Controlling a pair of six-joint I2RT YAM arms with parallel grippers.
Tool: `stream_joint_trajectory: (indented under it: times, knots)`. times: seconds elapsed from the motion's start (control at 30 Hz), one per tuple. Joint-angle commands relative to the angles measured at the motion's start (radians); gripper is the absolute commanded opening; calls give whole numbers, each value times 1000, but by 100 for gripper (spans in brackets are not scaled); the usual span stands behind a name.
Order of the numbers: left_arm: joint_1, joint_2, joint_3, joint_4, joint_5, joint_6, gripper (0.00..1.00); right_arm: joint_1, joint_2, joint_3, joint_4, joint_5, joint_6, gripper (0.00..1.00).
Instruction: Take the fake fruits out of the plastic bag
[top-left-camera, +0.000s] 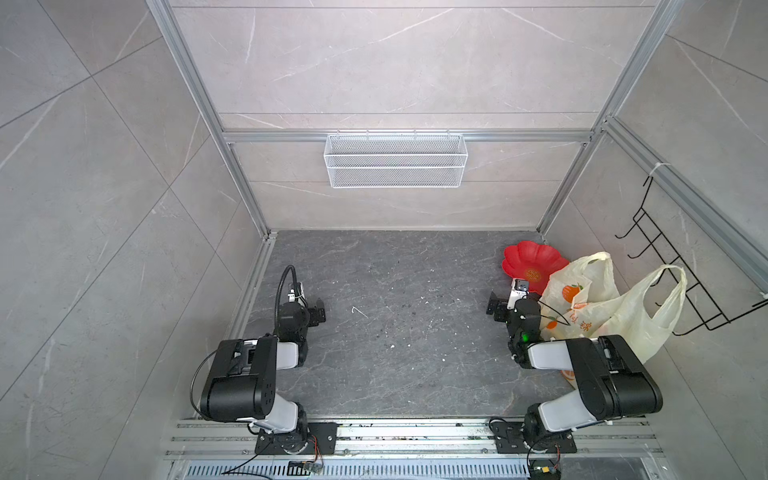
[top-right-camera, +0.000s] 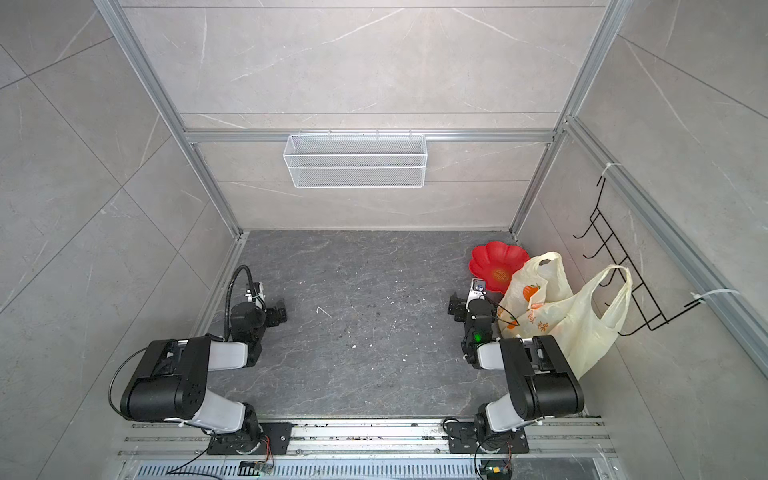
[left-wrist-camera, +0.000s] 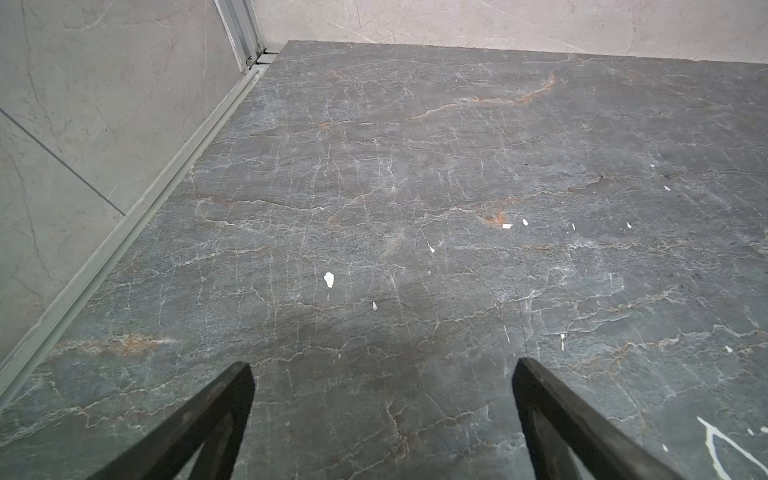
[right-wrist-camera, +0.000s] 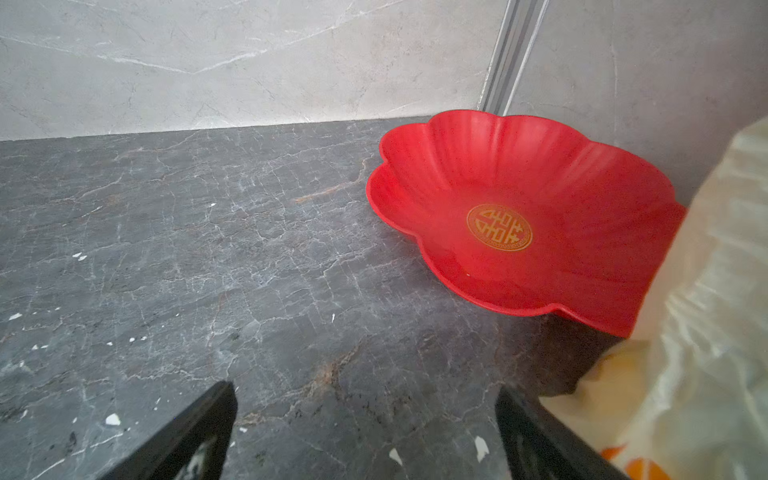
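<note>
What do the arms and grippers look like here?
The left arm and right arm have black joint housings and light grey links, with black cables. A green light glows on the right. The left gripper and right gripper are black and tapered.

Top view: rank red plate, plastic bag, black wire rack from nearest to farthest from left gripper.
1. red plate: far right, across from the left gripper.
2. plastic bag: right of the plate, overlapping it.
3. black wire rack: on the right wall.
</note>
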Motion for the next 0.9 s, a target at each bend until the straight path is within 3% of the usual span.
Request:
stream_joint_trajectory:
  times: [0.0,0.87]
  knots:
    - [5,-9,27,13,8,9,100,4,-6,13,10,-10,-1,100]
    - [-4,-26,13,27,6,26,100,5,-14,1,33,-38,-15,100]
